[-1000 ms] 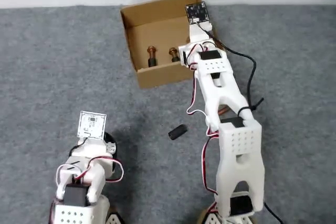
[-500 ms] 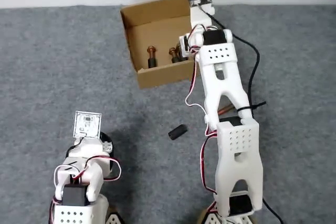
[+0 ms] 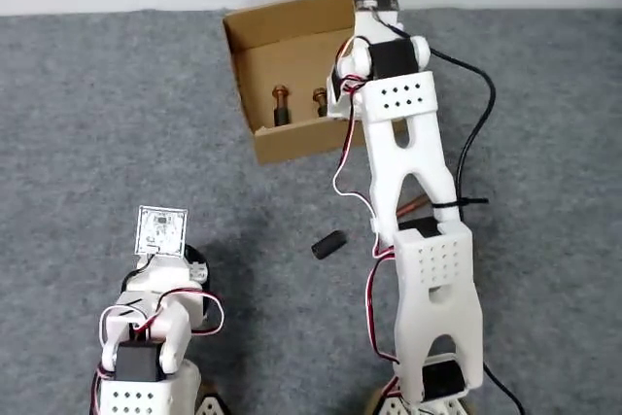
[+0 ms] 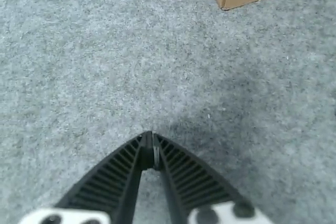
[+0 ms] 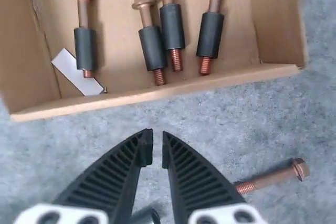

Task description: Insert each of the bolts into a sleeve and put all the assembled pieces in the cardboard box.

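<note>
- On the grey carpet (image 3: 117, 123), seen from above, the right arm (image 3: 418, 191) is the biggest thing. It stretches from 5 o'clock up to 12 o'clock, with its wrist over the box's right side.
- The cardboard box (image 3: 292, 143) sits at 12 o'clock, open side up.
- The left arm (image 3: 155, 328) is folded at 7 o'clock, well apart from the box.
- The right gripper (image 5: 156, 148) hangs over carpet just outside the box's near wall. Its fingers leave a narrow slit and hold nothing.
- The left gripper (image 4: 152, 150) is over bare carpet, its fingertips touching with nothing between them.
- Four assembled pieces (image 5: 170, 22) (each a copper bolt through a black sleeve) lie side by side in the box. One lies apart from the other three, its tip on a white scrap (image 5: 77, 71).
- A loose bolt (image 5: 273, 178) lies on the carpet outside the box, near the right gripper.
- A loose sleeve (image 3: 329, 244) lies on its side near the centre, at 9 o'clock from the right arm.
</note>
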Controlling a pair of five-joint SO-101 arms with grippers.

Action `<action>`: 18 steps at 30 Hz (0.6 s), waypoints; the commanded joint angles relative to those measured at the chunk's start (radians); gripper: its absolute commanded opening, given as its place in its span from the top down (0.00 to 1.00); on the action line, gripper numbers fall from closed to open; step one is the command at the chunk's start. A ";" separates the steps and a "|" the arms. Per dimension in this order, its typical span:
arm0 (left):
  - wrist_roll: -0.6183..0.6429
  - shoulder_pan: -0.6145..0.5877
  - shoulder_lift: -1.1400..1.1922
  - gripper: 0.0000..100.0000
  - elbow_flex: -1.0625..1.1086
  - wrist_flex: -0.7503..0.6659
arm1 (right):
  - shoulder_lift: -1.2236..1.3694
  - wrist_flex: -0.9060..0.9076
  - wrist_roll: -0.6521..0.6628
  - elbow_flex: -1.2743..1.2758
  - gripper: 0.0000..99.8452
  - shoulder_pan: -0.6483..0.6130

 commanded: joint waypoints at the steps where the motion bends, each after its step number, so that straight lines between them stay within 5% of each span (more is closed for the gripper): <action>1: -0.006 -0.002 0.002 0.99 -0.004 0.005 | -0.148 0.048 -0.051 0.087 0.99 -0.038; 13: -0.003 -0.003 0.002 0.99 -0.004 0.003 | -0.607 0.042 -0.399 0.887 0.99 -0.170; 18: -0.002 -0.003 0.000 0.99 -0.004 0.003 | -0.613 0.039 -0.522 1.005 0.81 -0.252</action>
